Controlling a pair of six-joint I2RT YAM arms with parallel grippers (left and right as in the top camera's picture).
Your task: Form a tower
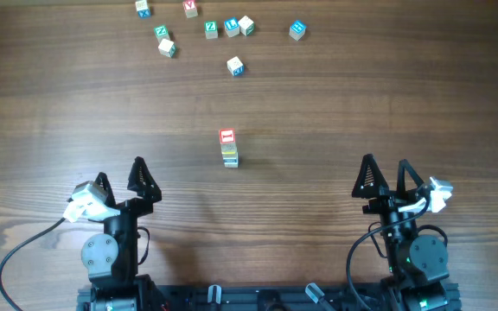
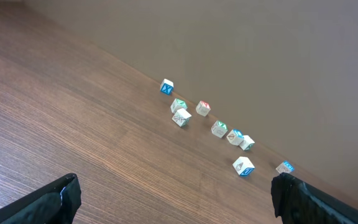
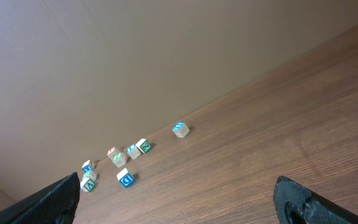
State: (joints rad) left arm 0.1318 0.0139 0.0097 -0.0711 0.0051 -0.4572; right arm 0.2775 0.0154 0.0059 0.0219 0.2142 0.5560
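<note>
My left gripper (image 1: 120, 173) and right gripper (image 1: 386, 164) both stand wide and empty, well apart from the tower (image 1: 229, 148), so I judge nothing can knock it.

Seen from overhead, the tower (image 1: 229, 149) largely hides its lower cubes beneath the red-faced top one, and their count cannot be told. Some letters on the loose cubes (image 1: 235, 66) across the table (image 1: 361, 104) can be read. The left arm (image 1: 106, 255) and right arm (image 1: 418, 259) run off the bottom edge. In the wrist views, the left gripper (image 2: 175, 186) and right gripper (image 3: 176, 186) show only the dark tips of their jaws, cut off at the lower corners.
</note>
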